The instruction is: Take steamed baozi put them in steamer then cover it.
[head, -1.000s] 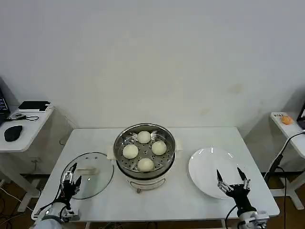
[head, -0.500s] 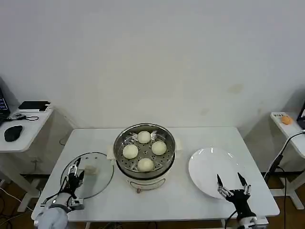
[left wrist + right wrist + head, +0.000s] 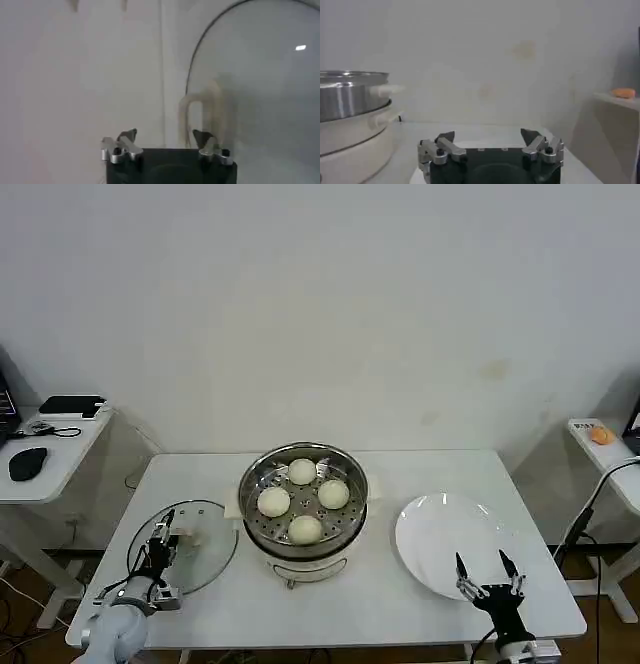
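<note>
We saw four steamed baozi (image 3: 304, 500) lying inside the steamer (image 3: 303, 512), which stood uncovered at the middle of the white table (image 3: 420, 469). The buns rested on the perforated floor of the shiny pot, one at the far side, one at the near side and two between them, all near to each other. The cover (image 3: 188, 549) lay flat on the table to the left of the steamer, just beside it, with its cream-white bar handle (image 3: 200, 112) facing up. Our left gripper (image 3: 158, 550) was over the near part of the cover, close to this handle; its fingers stood apart and held nothing, and in the left wrist view the handle was just in front of them. Our right gripper (image 3: 486, 576) was at the near right edge of the table, over the near rim of the white plate (image 3: 440, 539), also with the fingers spread wide and nothing between them. In the right wrist view the steamer's metal wall (image 3: 350, 95) showed well apart from that gripper.
</note>
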Controlling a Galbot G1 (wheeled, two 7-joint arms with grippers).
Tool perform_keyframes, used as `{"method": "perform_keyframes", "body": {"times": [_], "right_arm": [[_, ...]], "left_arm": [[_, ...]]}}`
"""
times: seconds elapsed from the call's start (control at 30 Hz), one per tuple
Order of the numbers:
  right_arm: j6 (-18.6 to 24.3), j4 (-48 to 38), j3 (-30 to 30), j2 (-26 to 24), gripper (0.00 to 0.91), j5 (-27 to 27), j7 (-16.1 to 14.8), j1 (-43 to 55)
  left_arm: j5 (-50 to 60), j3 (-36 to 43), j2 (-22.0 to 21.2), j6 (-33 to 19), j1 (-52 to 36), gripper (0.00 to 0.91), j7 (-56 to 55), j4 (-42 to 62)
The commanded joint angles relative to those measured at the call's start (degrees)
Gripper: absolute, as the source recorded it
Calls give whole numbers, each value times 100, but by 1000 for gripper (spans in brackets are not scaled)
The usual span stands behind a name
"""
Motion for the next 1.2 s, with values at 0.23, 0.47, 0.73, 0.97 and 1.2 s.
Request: {"method": "perform_keyframes", "body": {"times": [0.23,0.47,0.73,0.97,1.2], "right_arm": [[32,-40,-56,23,907,-55,-2,-16],[52,-48,-124,37,907,-93,-3,-18],[60,-55,-158,7,907,-102,-9,-23],[59,-50,-204,-67,907,-113,-17,-55],[32,-30,-251,-184,907,-108,-21,-97]], "left_arm": [[32,-34,-50,-113,-76,0,-42,164],[45,-142,-59,-190,14,0,-17,23],[-14,-345,-128,-168,208,0,-432,-327],[-2,-710,-182,111,629,0,-685,-1152],[-71,-1024,-211,293,1007,0,-560,-1983]]}}
